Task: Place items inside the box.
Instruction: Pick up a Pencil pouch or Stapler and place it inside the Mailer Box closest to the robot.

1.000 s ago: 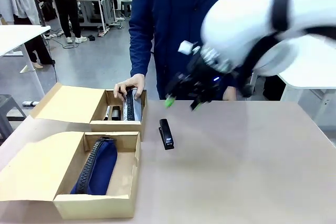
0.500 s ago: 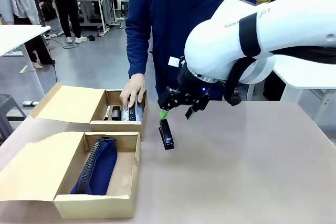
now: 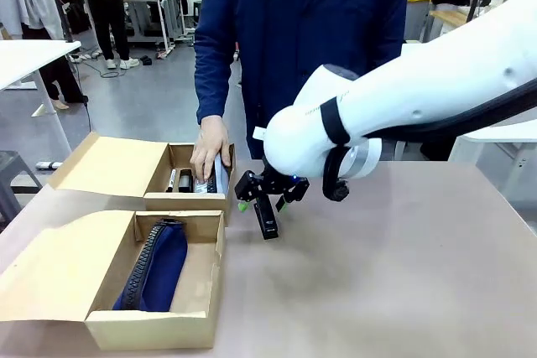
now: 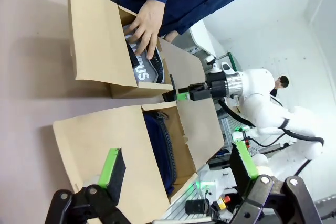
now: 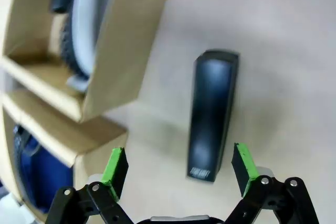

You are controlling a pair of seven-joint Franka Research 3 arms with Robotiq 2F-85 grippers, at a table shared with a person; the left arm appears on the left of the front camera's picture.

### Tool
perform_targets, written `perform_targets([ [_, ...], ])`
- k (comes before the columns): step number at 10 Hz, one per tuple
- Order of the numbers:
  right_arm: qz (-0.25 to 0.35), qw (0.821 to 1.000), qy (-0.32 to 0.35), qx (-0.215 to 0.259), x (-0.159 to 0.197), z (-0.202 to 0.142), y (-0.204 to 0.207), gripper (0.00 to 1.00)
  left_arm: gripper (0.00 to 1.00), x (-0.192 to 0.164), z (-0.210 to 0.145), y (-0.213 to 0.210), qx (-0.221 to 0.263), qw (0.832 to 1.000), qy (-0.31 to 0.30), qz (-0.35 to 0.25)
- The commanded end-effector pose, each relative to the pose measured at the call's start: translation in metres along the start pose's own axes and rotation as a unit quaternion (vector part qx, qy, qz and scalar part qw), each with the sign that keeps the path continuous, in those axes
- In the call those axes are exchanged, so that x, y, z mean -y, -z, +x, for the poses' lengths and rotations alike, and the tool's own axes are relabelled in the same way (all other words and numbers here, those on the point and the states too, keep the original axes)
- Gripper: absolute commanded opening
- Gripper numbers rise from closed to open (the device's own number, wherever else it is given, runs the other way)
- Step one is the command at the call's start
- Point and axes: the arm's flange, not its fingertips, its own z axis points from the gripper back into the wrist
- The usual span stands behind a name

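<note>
A black stapler [image 3: 266,215] lies on the table beside the far cardboard box [image 3: 186,200]. My right gripper [image 3: 263,195] hovers just above it, open, its green pads either side of the stapler [image 5: 212,113] in the right wrist view, my right gripper [image 5: 178,163] not touching it. A person's hand [image 3: 209,143] presses the grey "CAMPUS" pouch [image 4: 143,70] into the far box, next to a marker [image 3: 171,179] and a short black cylinder [image 3: 185,180]. The navy pouch [image 3: 156,265] lies in the near box [image 3: 151,328]. My left gripper [image 4: 177,164] is open and holds nothing. The yellow utility knife is out of view.
Both boxes have their flaps [image 3: 52,264] folded out to the left. The person stands at the far table edge [image 3: 403,163]. The brown tabletop [image 3: 386,274] stretches right of the stapler. Other tables and people are far behind.
My right gripper has come down and to the left, from above the table's far edge to just over the stapler. The person's hand has pressed the grey pouch deeper into the far box.
</note>
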Motion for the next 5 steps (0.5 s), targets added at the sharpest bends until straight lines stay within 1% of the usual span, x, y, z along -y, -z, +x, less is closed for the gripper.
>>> perform_targets([
  [1,-0.055,0.998,0.013,0.012,-0.016,0.013,0.017,1.0,1.0,0.0,-0.001,0.0,0.009,1.0,0.007,-0.01],
  [3,-0.083,0.997,0.006,0.004,-0.014,0.012,0.029,1.0,1.0,0.0,-0.001,0.0,0.009,1.0,0.007,-0.01],
  [5,-0.091,0.996,0.009,0.01,-0.012,0.012,0.029,1.0,1.0,0.0,-0.001,0.0,0.009,1.0,0.007,-0.01],
])
